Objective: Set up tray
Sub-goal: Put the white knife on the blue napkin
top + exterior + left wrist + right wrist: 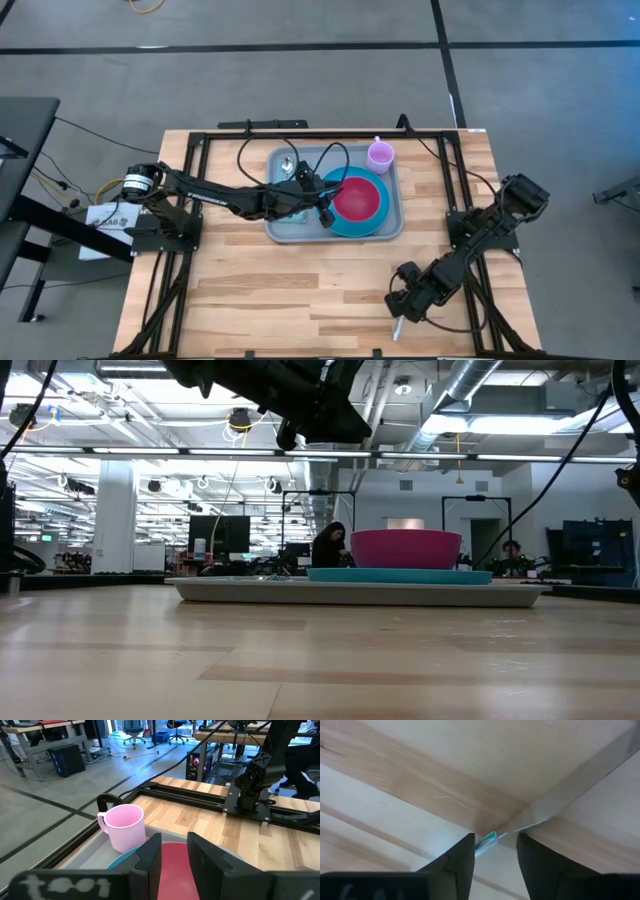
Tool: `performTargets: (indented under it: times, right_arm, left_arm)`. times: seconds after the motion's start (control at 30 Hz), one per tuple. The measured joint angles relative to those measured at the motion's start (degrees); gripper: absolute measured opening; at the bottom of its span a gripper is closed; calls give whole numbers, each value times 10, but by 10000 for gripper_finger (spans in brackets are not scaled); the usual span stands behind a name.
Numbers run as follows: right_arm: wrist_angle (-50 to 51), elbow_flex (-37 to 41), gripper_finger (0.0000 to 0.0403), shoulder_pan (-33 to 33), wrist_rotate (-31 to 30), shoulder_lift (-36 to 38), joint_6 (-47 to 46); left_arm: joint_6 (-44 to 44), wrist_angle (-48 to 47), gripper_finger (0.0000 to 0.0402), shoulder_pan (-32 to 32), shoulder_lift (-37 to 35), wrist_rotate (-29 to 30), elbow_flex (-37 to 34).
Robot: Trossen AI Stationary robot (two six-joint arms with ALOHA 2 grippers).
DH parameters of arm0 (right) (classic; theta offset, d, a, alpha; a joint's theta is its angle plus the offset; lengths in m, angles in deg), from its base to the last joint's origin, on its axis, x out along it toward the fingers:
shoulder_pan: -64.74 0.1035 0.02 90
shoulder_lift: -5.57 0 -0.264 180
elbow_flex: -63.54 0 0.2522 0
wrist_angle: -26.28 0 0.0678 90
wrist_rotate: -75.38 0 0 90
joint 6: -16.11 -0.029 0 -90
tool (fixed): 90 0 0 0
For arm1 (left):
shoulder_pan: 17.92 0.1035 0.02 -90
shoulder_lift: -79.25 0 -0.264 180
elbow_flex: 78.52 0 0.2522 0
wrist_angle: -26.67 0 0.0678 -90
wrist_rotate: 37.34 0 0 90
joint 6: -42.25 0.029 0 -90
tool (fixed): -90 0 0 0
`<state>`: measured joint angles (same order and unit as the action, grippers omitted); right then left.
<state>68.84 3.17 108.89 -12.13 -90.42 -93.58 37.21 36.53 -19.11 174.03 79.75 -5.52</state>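
Observation:
The grey-blue tray (285, 228) (250, 590) lies flat at the table's far middle. On it rests a round blue plate (345, 226) (400, 575) carrying a magenta bowl (358, 198) (405, 548). A pink cup (380, 154) (125, 827) stands upright in the tray's far right corner. My left gripper (325, 212) (174, 845) hovers above the bowl's left rim, open by a narrow gap. My right gripper (400, 318) (496, 845) is low over the table's near right, open. Its fingers stand on either side of a silver utensil (560, 795) with a teal end (485, 843). My right gripper points down at the table with the utensil's teal end (487, 841) between its fingers. The teal end lies close to one finger (465, 855); whether it touches cannot be told. The silver part runs away from the fingers along the wood.
Black frame rails (455, 190) run along the table's left, right and far sides, and the right arm's base (510, 205) sits on the right rail. Cables (260, 150) loop over the tray's far left. Bare wood (290, 290) spreads between the tray and the near edge.

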Motion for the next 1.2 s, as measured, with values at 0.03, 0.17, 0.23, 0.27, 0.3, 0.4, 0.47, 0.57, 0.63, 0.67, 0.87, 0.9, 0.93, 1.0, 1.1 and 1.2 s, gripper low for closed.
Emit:
performTargets:
  times: [0.03, 0.17, 0.23, 0.27, 0.3, 0.4, 0.47, 0.57, 0.63, 0.67, 0.87, 0.9, 0.93, 1.0, 1.1, 1.2]
  right_arm:
    - [-4, 0, 131, -1, -2, -2, 0]
    - [-2, 1, 115, 0, -13, 0, 1]
    - [-6, 2, 109, 2, -23, 3, 2]
    - [-8, 2, 108, 2, -26, 4, 4]
    - [-11, 2, 107, 2, -31, 6, 5]
    - [-19, 2, 108, 2, -47, 5, 7]
    - [-22, 1, 108, 2, -64, 4, 6]
    - [-26, 1, 108, 2, -84, 3, 6]
    - [-26, 1, 108, 1, -89, 3, 6]
    - [-25, 1, 108, 1, -91, 3, 6]
    - [-16, 0, 106, -4, -92, -6, 2]
    - [-14, -1, 103, -4, -92, -10, 2]
    - [-12, -3, 100, -4, -91, -14, 3]
    - [-11, -3, 92, -3, -90, -20, 5]
    - [-10, -4, 72, -3, -92, -23, 8]
    - [-11, -1, 43, -3, -98, -16, 38]
  left_arm:
    - [0, -1, 83, 0, 0, 0, 0]
    - [0, -3, 83, 0, 0, 0, 0]
    - [0, -3, 83, 0, 0, 0, 0]
    - [0, -3, 83, 0, 0, 0, 0]
    - [0, -3, 83, 0, 0, 0, 0]
    - [0, -3, 83, 0, 0, 0, 0]
    - [0, -3, 83, 0, 0, 0, 0]
    - [0, -3, 83, 0, 0, 0, 0]
    - [0, -3, 83, 0, 0, 0, 0]
    - [0, -3, 83, 0, 0, 0, 0]
    - [0, -3, 83, 0, 0, 0, 0]
    - [0, -3, 83, 0, 0, 0, 0]
    - [0, -3, 83, 0, 0, 1, 0]
    - [0, -3, 83, 0, 0, 1, 0]
    - [0, -6, 83, 0, 0, 1, 0]
    - [0, -6, 83, 0, 0, 1, 0]
